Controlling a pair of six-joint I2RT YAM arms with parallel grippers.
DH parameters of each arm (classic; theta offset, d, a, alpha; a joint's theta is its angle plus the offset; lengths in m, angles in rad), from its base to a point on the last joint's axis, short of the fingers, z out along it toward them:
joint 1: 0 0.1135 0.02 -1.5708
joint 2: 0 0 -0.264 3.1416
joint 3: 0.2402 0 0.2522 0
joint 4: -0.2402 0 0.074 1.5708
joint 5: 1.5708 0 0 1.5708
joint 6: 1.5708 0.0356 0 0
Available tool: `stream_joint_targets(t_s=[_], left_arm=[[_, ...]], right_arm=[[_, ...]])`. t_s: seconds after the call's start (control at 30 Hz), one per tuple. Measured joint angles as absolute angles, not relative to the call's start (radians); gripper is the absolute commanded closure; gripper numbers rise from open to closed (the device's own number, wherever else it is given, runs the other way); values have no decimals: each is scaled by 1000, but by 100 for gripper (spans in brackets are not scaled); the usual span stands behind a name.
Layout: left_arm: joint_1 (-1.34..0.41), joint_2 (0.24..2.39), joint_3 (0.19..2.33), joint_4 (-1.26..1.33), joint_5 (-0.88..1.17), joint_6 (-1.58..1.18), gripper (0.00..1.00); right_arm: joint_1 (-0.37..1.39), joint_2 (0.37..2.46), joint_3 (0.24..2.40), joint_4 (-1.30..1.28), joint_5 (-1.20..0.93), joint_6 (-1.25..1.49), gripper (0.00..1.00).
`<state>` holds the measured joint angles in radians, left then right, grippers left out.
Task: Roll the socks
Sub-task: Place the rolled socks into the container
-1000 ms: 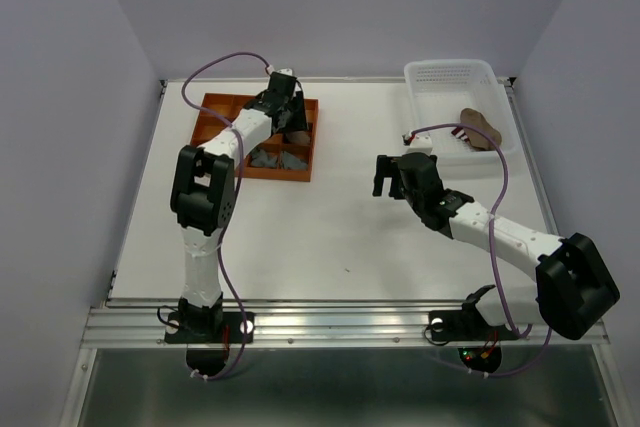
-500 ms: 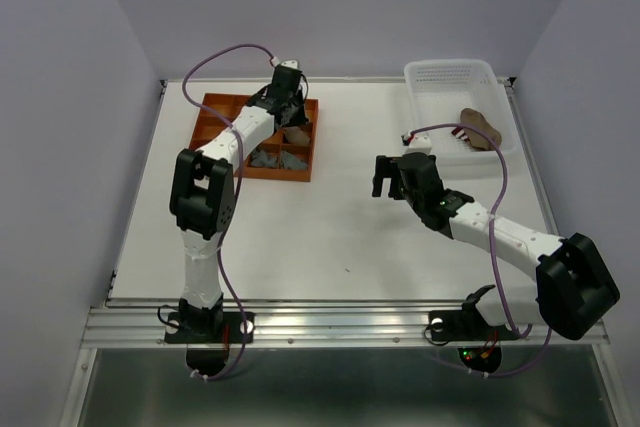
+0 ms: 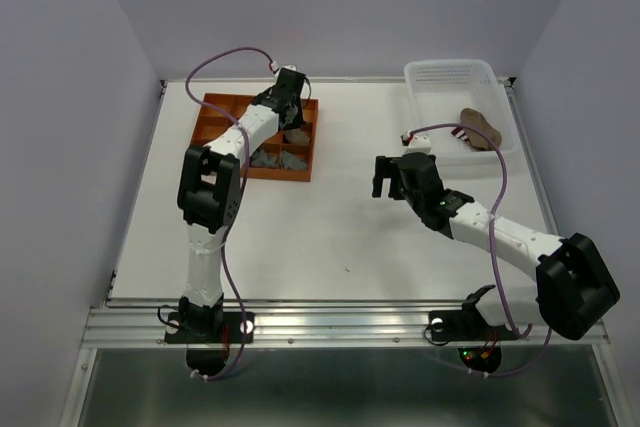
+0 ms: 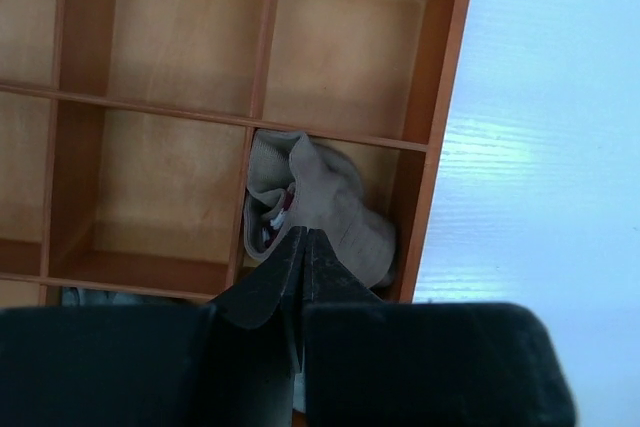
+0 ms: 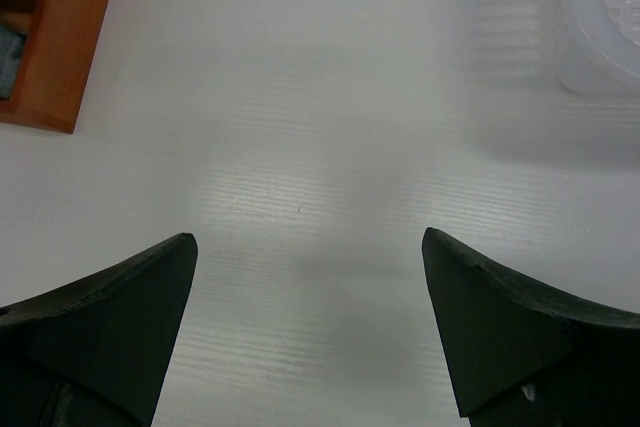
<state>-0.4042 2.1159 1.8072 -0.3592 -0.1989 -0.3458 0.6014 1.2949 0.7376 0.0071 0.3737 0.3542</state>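
A white worktop (image 3: 330,227) is carrying an orange wooden compartment tray (image 4: 432,97). A crumpled tan sock (image 4: 330,202) is lying in a cell along the tray's right edge. It looks soft and light, so a bunched fold is likely offering the best hold. The left end effector (image 4: 303,247) is hovering closed above it. Right of the tray, the right end effector (image 5: 308,237) is hanging wide open.

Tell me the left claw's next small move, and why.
Probably open the left claw a little. Its fingers look closed in the air above the tan sock in a compartment of the orange tray, and they need to be open to take hold of it.
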Motion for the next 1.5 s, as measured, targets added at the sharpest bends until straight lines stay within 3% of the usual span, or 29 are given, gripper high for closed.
stream_joint_targets(t_s=[0.3,1.5], left_arm=[[-404,2185,1807,-381,-227,-346,100],[-396,2260,1807,-318,-240,-394,100]], right_arm=[[601,1295,738,7,374,351,0],[601,1311,738,7,378,343,0]])
